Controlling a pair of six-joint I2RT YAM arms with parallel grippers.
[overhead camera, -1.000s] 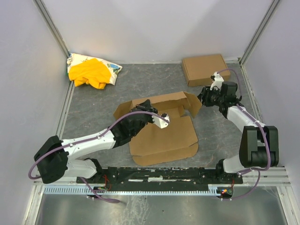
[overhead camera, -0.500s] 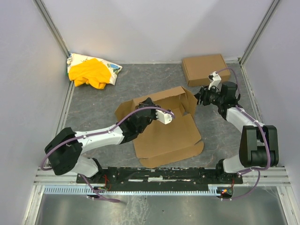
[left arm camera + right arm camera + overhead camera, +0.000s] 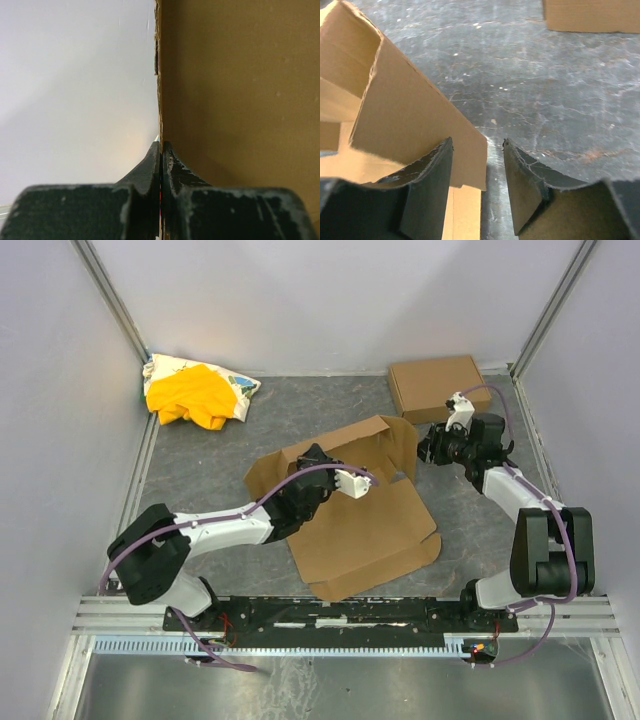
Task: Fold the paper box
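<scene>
Left tool (image 3: pixel 161 145) is pressed together, pinching a raised wall edge of the plain brown die-cut cardboard sheet, the paper box (image 3: pixel 370 530), at the centre of the grey bench (image 3: pixel 200 470). Right tool (image 3: pixel 477 141) is spread, straddling the sheet's 2 o'clock edge. I judge the sheet light, stiff and easily creased, so hold it at the edges near the folds. Nothing lies in it. The compact closed brown cardboard box (image 3: pixel 435 387) at 1 o'clock hides its contents.

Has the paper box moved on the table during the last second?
Yes. The paper box shifted right, its near corner now closer to the right arm's base.
</scene>
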